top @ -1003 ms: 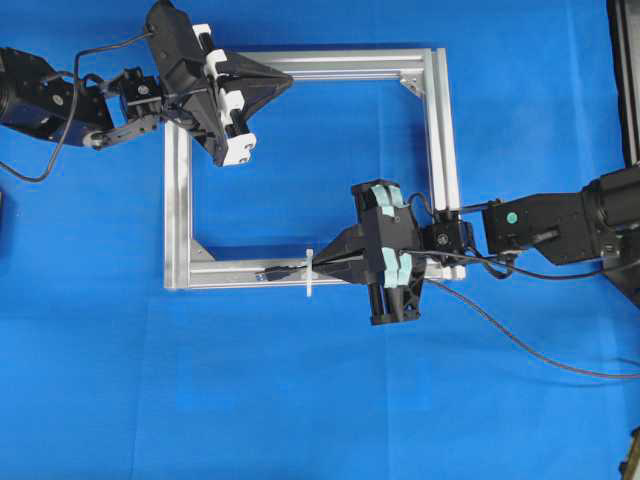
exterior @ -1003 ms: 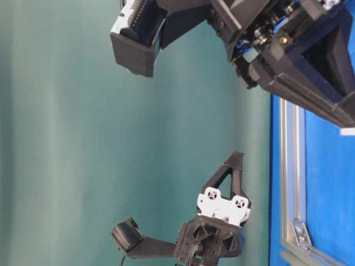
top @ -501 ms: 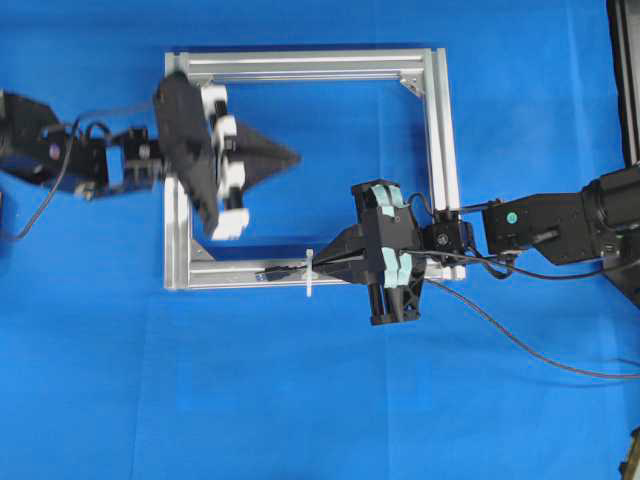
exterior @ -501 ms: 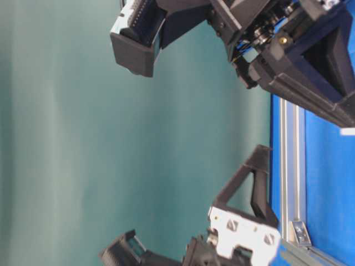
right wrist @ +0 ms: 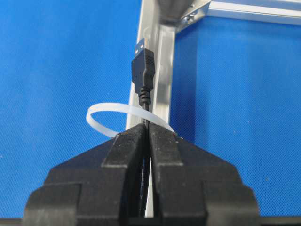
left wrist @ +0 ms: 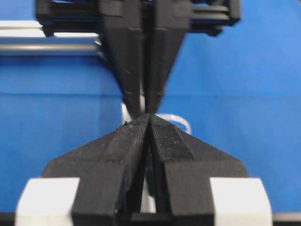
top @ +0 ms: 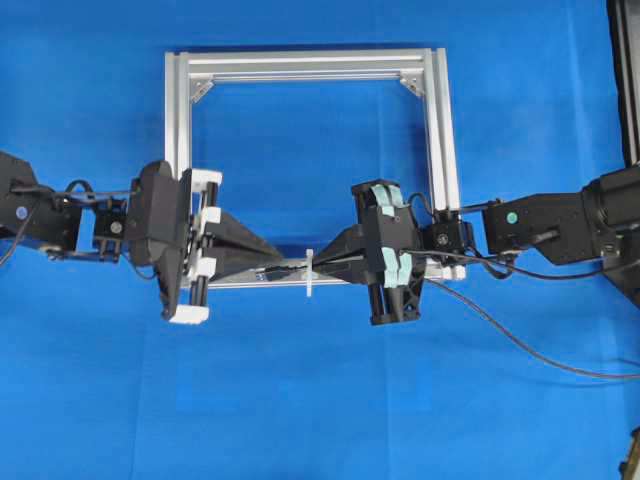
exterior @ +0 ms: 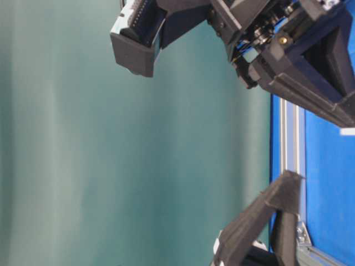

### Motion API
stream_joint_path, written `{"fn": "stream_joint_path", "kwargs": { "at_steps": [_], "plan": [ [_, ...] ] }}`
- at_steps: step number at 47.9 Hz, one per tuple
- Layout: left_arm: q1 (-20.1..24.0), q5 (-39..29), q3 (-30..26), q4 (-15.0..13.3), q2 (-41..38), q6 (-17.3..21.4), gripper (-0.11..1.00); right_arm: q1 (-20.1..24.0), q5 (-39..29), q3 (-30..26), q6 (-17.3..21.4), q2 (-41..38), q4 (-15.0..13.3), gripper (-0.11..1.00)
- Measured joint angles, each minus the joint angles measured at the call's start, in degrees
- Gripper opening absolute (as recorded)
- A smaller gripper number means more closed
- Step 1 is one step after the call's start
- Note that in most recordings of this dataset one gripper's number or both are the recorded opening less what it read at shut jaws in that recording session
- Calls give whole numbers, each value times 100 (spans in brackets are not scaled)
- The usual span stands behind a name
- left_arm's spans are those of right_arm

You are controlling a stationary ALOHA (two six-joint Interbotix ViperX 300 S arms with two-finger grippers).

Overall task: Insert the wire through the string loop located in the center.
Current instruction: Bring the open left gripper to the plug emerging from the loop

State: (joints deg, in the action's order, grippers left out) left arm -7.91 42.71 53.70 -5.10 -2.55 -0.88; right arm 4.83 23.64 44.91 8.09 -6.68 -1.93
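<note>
- Blue cloth under a square aluminium frame; the frame serves as landmark for all items below.
- Loop: white, thin, upright on the frame's near rail, about mid-rail; seen as a small white sliver in the overhead view.
- Wire: black, ending in a USB-type plug with metal tip. The plug has passed through the loop and lies along the near rail on the left side of the loop; the cable trails off past the frame's right corner.
- Right gripper: clenched on the wire just behind the loop, jaws pressed together.
- Left gripper: clenched, nothing between its jaws; tip just beside the plug, over the near rail's left half.
- Step in hand, as judged: handing the plug over to the left gripper. It should part its jaws before advancing, line up with the plug body, and close squarely on it; the right gripper ought to hold firm until then, so the loop is not dragged.
- Markings: no brand, label or legible writing found.
</note>
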Motion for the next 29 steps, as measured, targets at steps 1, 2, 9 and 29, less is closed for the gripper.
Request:
{"fn": "stream_joint_path", "kwargs": {
  "at_steps": [1,2,9,29],
  "plan": [
    [0,-9,0,0,0,0,0,0,0,0,0,0,0,-2],
    [-9,-26,0,0,0,-9,0,0,0,0,0,0,0,-2],
    [-9,-255,0,0,0,-9,0,0,0,0,0,0,0,-2],
    [-18,-325,-9,0,0,-9,42,0,0,0,0,0,0,-2]
  ]
}}
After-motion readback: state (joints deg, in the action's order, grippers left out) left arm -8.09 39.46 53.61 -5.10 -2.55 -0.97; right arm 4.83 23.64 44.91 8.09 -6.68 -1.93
